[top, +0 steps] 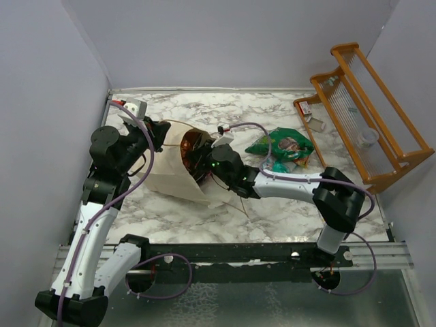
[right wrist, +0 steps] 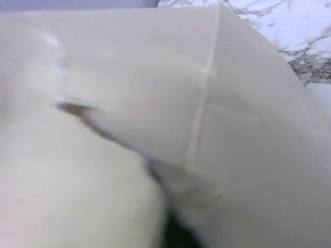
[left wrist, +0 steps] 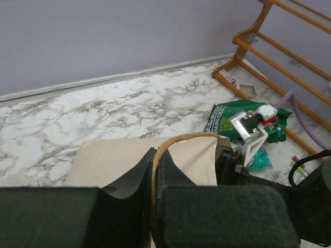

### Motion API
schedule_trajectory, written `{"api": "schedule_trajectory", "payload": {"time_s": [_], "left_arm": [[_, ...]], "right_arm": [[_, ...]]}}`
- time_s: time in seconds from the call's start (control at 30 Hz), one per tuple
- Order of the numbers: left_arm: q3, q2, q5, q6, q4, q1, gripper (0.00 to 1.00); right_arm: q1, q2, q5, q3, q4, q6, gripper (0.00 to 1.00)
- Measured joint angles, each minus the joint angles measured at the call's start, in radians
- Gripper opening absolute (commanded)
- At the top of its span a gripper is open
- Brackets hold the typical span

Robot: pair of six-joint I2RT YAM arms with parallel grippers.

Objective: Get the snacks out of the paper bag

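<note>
The beige paper bag (top: 167, 174) lies on its side with its mouth facing right. A dark-brown and orange-red snack packet (top: 191, 145) shows inside the mouth. My left gripper (top: 159, 133) is shut on the bag's twisted cord handle (left wrist: 156, 165) at the upper rim. My right gripper (top: 206, 163) reaches into the mouth and its fingers are hidden by the bag. The right wrist view shows mostly the blurred beige paper of the bag (right wrist: 217, 103). Green snack bags (top: 283, 145) lie on the table to the right and also show in the left wrist view (left wrist: 227, 116).
A wooden rack (top: 371, 102) stands along the right wall, with a clear cup (top: 368, 136) in it and a small red-and-white box (top: 304, 107) beside it. Marker pens (left wrist: 299, 162) lie near the green bags. Grey walls close the table's left, back and right.
</note>
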Motion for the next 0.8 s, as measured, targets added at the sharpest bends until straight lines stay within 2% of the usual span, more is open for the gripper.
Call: {"api": "schedule_trajectory", "payload": {"time_s": [0.57, 0.8], "left_arm": [[-0.009, 0.0, -0.113, -0.008, 0.002, 0.0, 0.0], [-0.009, 0.005, -0.145, -0.002, -0.004, 0.0, 0.0]], "right_arm": [[0.0, -0.298, -0.165, -0.158, 0.061, -0.175, 0.01], [0.0, -0.426, -0.192, -0.174, 0.016, -0.246, 0.01]]}}
